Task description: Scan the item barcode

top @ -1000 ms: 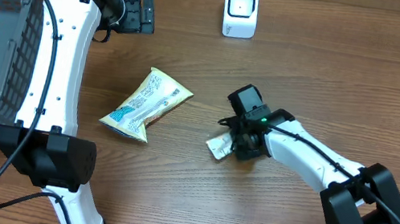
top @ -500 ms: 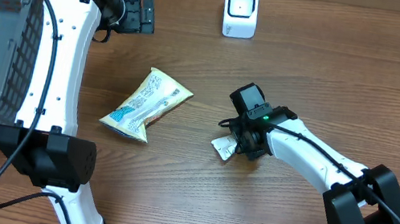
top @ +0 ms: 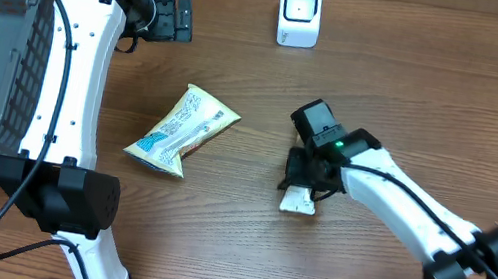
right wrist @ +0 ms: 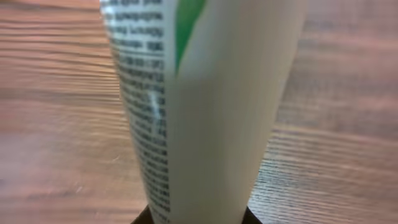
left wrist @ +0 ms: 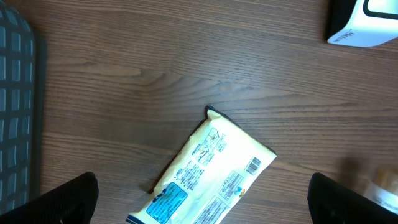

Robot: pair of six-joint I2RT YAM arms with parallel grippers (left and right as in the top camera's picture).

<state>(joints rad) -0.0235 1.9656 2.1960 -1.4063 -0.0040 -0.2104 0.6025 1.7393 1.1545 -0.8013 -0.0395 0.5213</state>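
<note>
Two risks stand out. First, the right tool [top: 310, 175] is clamped on the small squeeze tube, which sits well apart from the scanner [top: 300, 12], on the robot's side of it. The hold looks to be near one end, so the smooth tube could slide or turn between the fingers on the way over. Second, no view shows the tube's barcode, so it may reach the scanner's window with the wrong face turned and give no read.

Up close, the tube is narrow and smooth, glossy white with fine black print and a green patch. Also on the robot's side of the scanner, toward the left arm, a puffed, pillow-shaped snack bag [top: 182, 130] lies flat on the wood-grain surface [top: 418, 97]. Its crinkled wrap shows a barcode. The left tool [top: 180, 19] hangs wide open off to the scanner's side, holding nothing.
</note>
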